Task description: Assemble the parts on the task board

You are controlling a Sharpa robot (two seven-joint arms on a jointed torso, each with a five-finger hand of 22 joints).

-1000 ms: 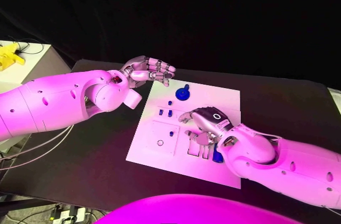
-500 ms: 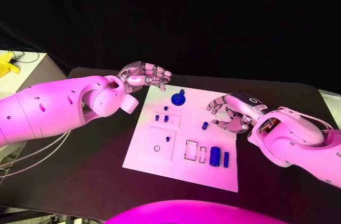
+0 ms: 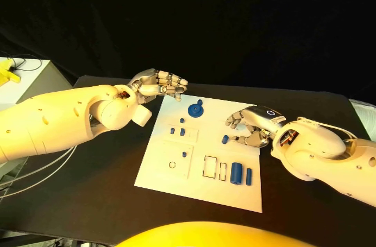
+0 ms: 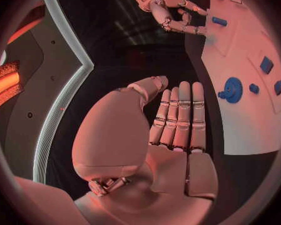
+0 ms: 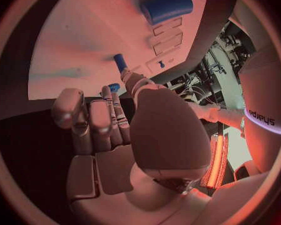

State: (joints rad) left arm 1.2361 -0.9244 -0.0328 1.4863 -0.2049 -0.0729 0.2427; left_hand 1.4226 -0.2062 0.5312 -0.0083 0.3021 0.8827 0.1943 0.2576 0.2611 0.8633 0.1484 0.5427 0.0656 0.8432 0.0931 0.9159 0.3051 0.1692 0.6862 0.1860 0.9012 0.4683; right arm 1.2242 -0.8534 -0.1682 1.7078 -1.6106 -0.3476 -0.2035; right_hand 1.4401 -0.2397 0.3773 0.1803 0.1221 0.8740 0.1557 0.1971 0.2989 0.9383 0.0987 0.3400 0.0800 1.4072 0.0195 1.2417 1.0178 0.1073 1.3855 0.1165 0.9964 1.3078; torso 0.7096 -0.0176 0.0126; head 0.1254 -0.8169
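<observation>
The white task board lies mid-table. On it are a blue gear, a few small blue pieces, a short peg, a thick cylinder and a thin bar. My right hand hovers at the board's right edge, fingers curled, their tips beside the peg. A blue speck shows between its fingers and thumb; whether it is held I cannot tell. My left hand hangs off the board's far left corner, fingers bent in, holding nothing. The left wrist view shows the gear beyond that hand.
A white side table with a yellow object stands at the far left. Cables trail off the table's left edge. Bare black tabletop surrounds the board.
My right hand moved off the board's near slots, uncovering the cylinder and bar, went to the right edge, then edged back toward the peg. The left hand stays put.
</observation>
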